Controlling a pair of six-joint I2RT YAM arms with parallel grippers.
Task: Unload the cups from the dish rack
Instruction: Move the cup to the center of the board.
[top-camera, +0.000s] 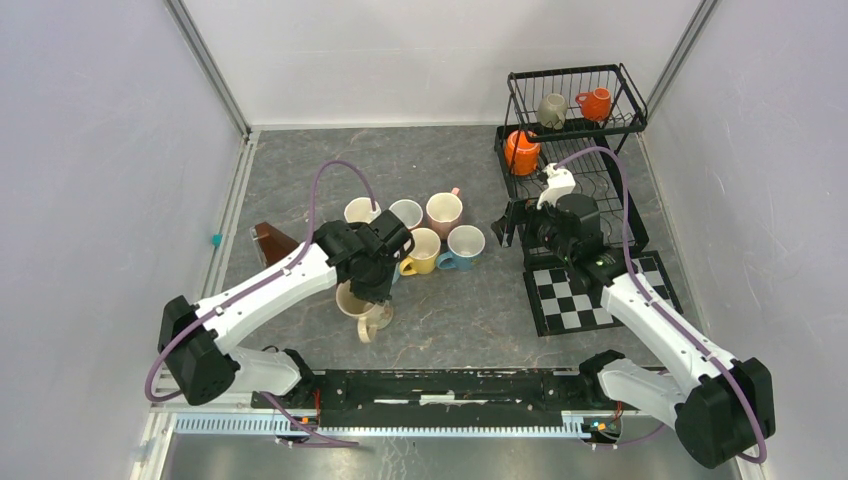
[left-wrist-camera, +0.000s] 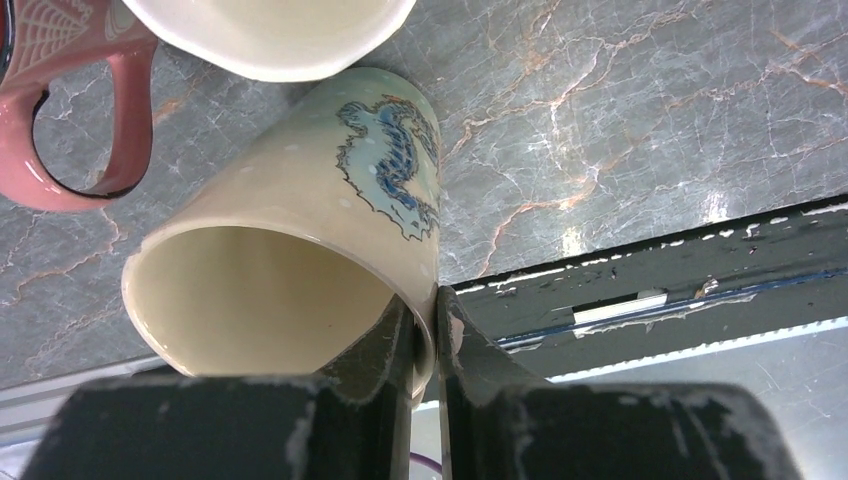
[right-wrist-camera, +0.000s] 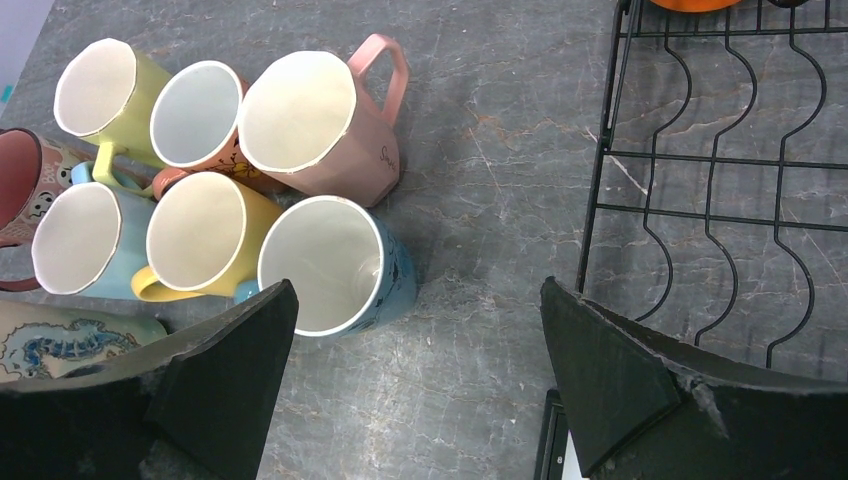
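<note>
The left gripper is clamping its two fingers on the wall of a cream mug, one finger inside the rim and one outside. This mug is leaning on its side, low over the table, in front of the other unloaded ones. I cannot tell if it is touching the table or hanging just above it.

Behind it, a group of mugs is standing upright and close together on the table. Six are showing in the right wrist view, and a dark pink mug is being cut off at the left edge.

The right gripper is hovering between this group and the rack, with its jaws wide apart and holding nothing.

In my judgement most of the work is still to do. Three cups are waiting in the rack: an orange mug on the lower tier, and a grey mug and a second orange mug in the upper basket.

The left arm is covering part of the group from above, and the right arm is hiding part of the lower tier, so the count is not certain.
</note>
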